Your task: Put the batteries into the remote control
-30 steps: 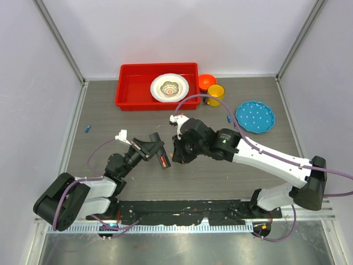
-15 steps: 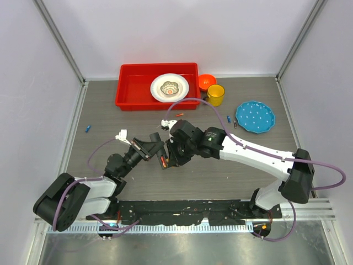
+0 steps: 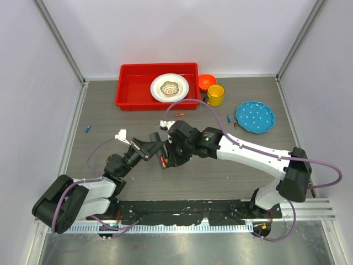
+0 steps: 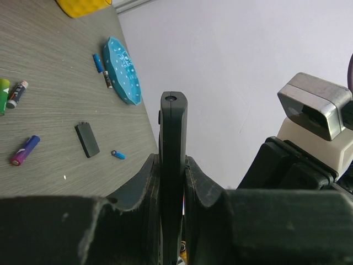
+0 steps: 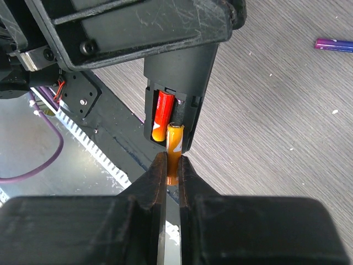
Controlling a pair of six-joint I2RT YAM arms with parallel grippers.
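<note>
Right wrist view: my right tool (image 5: 172, 168) was clamped on the orange battery (image 5: 174, 143), lower centre, its tip at the slot of the remote control (image 5: 187, 83), beside the red battery (image 5: 161, 113). Above, my left tool (image 4: 172, 171) gripped the remote control. Pushed in skewed, I judged, the orange battery could jam or slip out.

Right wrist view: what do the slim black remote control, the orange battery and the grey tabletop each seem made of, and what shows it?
Slim black remote control: likely matte moulded plastic, dull even surface.
Orange cylindrical battery: glossy wrapper, bright highlight; core unseen.
Grey tabletop: probably wood-grain laminate, fine streaks.
</note>
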